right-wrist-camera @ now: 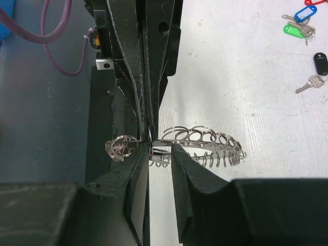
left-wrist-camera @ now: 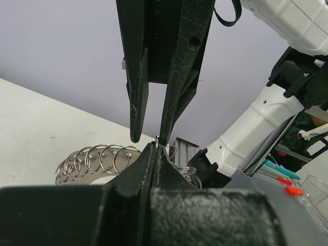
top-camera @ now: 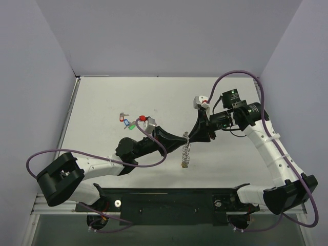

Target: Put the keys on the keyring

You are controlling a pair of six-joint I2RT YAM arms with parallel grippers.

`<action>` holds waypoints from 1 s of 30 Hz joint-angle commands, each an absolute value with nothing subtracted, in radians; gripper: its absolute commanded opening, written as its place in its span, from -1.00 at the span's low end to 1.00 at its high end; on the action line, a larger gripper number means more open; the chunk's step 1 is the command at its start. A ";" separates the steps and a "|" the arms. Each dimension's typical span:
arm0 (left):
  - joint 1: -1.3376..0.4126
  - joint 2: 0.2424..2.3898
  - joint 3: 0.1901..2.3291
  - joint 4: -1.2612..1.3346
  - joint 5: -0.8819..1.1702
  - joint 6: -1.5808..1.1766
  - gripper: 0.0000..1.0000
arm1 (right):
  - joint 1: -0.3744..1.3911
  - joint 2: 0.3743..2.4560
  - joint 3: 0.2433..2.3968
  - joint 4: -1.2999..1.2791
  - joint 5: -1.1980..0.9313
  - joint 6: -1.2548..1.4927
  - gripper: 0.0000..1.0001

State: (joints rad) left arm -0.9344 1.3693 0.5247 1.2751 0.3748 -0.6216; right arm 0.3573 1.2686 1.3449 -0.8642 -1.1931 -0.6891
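Far to my left on the table (top-camera: 102, 102) lie the keys (top-camera: 126, 122), loose and bunched close together, well apart from both of my grippers. From my right wrist I make out a blue tag (right-wrist-camera: 306, 13), a green tag (right-wrist-camera: 293, 31) just beside it, a black tag (right-wrist-camera: 320, 62) a little apart from those, and a bare silver key (right-wrist-camera: 309, 83) next to the black one. None of them is on the keyring.

My left arm reaches in from the left toward the middle of the table. My left gripper (left-wrist-camera: 156, 154) has its fingers pressed together, pinching the thin wire of the keyring (left-wrist-camera: 97, 159) right at the tips. Seen from that wrist, the fringe of small silver rings curves away to the left of the pinch, with a few more rings bunched just to the right of it.

In the top view the keyring (top-camera: 186, 154) shows edge-on, running from the spot where my two grippers meet toward the near edge of the table. I cannot tell whether its far end rests on the table.

My right arm comes in from the right, tip to tip with the left. My right gripper (right-wrist-camera: 160, 151) has its fingers apart, one on each side of the wire, just beside the left gripper's pinch. From the left wrist, one right finger (left-wrist-camera: 174, 102) touches the wire at the pinch point while the other (left-wrist-camera: 137, 102) stands clear of it.
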 commanded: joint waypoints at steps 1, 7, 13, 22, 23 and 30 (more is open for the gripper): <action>-0.942 1.361 0.580 1.611 0.383 -0.632 -1.00 | 0.376 1.273 1.330 -0.828 -1.235 -0.663 -0.59; -0.945 1.359 0.577 1.611 0.376 -0.627 -1.00 | 0.383 1.261 1.298 -0.773 -1.241 -0.611 -0.67; -0.945 1.359 0.577 1.612 0.374 -0.626 -1.00 | 0.385 1.255 1.292 -0.759 -1.269 -0.592 -1.00; -0.943 1.356 0.560 1.568 0.374 -0.644 -1.00 | 0.380 1.227 1.298 -0.765 -1.221 -0.557 -1.00; -0.943 1.350 0.557 1.553 0.374 -0.643 -0.99 | 0.377 1.220 1.296 -0.765 -1.216 -0.557 -1.00; -0.937 1.295 0.534 1.450 0.353 -0.640 -0.61 | 0.365 1.203 1.270 -0.773 -1.219 -0.575 -1.00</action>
